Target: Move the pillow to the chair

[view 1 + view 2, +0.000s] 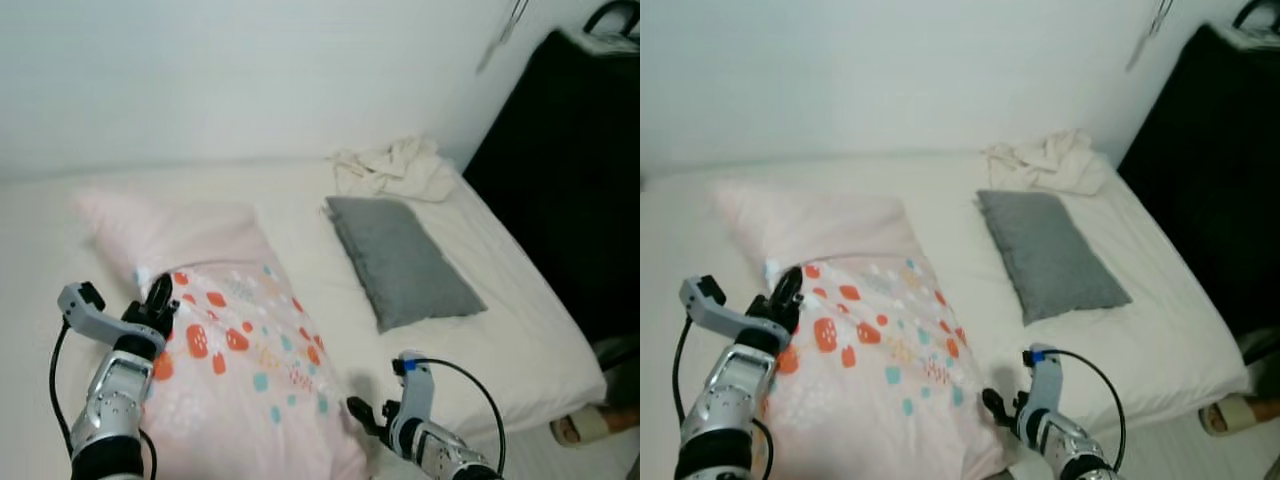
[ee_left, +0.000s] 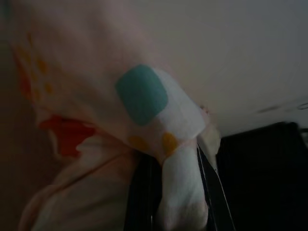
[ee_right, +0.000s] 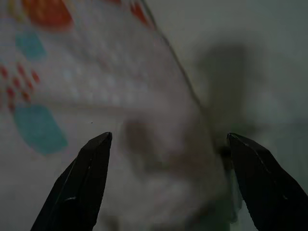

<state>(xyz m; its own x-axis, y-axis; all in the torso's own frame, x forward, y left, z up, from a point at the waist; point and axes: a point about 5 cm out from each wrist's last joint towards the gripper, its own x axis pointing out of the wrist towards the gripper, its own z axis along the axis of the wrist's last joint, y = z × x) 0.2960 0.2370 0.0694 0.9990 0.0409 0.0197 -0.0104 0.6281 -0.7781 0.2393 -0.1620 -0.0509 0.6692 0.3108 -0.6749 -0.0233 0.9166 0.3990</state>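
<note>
Left hand [image 2: 175, 192] pinches pillow [image 1: 240, 350]; right hand [image 3: 168, 183] open.

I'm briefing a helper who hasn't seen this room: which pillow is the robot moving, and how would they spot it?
On the white bed, look at the near side by the robot's arms. The patterned pillow lies there, pale pink with red and teal spots, unlike the plain grey pillow farther right.

The left end effector [image 2: 179, 192] pinches a fold of the spotted pink pillow [image 2: 96, 96].
</note>
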